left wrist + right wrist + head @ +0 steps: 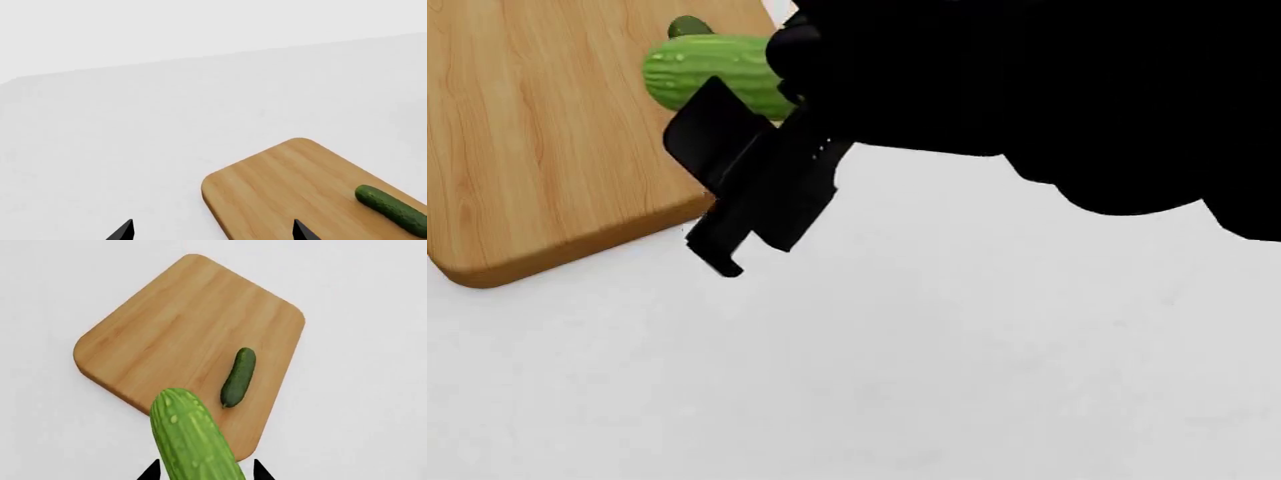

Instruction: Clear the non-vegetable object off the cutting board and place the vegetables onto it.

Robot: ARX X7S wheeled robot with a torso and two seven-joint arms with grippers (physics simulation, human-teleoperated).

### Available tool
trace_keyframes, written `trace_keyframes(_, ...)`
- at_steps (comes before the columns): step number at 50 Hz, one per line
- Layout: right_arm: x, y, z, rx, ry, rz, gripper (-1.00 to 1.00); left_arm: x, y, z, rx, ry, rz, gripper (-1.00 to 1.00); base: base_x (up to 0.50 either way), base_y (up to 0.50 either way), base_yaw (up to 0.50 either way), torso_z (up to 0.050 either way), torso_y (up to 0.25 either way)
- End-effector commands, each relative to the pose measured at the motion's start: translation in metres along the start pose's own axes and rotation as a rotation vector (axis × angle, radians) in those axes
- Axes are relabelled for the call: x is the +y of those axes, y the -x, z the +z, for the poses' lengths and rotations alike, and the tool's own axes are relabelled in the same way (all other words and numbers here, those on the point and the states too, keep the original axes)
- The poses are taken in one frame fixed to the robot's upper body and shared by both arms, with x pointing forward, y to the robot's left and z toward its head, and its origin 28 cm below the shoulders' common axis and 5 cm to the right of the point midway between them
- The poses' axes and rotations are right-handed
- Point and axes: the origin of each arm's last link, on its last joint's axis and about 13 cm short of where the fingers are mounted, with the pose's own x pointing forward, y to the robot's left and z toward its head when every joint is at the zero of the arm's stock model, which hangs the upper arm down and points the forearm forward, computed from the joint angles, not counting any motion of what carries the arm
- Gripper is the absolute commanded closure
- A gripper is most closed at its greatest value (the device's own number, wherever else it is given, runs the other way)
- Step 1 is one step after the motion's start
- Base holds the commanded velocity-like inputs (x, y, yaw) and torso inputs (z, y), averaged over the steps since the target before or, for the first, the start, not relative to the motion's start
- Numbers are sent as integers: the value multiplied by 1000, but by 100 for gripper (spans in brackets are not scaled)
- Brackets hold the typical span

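The right claw [205, 471] holds the plump cucumber [190, 440] between its tips, long axis pointing ahead over the board's [173, 335] near edge, the slim cucumber [239, 376] lying on it just beyond; the left claw [212, 231] gapes wide, empty

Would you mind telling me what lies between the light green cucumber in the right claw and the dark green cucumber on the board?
Nothing: in the right wrist view only bare cutting board separates the light green cucumber from the dark green cucumber.
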Motion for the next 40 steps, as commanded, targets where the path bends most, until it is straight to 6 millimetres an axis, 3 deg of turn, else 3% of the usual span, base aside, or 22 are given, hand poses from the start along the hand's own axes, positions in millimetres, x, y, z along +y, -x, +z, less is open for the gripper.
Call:
trace_keyframes(1, -8, 1, 20, -112, 12, -5, 100, -1, -1, 3, -27, 17, -27, -100, 0, 0, 0, 0, 0)
trace_keyframes(13, 5, -39, 15, -141, -20, 76, 100, 1, -2, 4, -25, 19, -24, -100, 0, 0, 0, 0, 0)
trace_keyframes(40, 3, -120, 21, -212, -128, 68, 100, 6, 1, 1, -24, 23, -7, -100, 0, 0, 0, 0, 0)
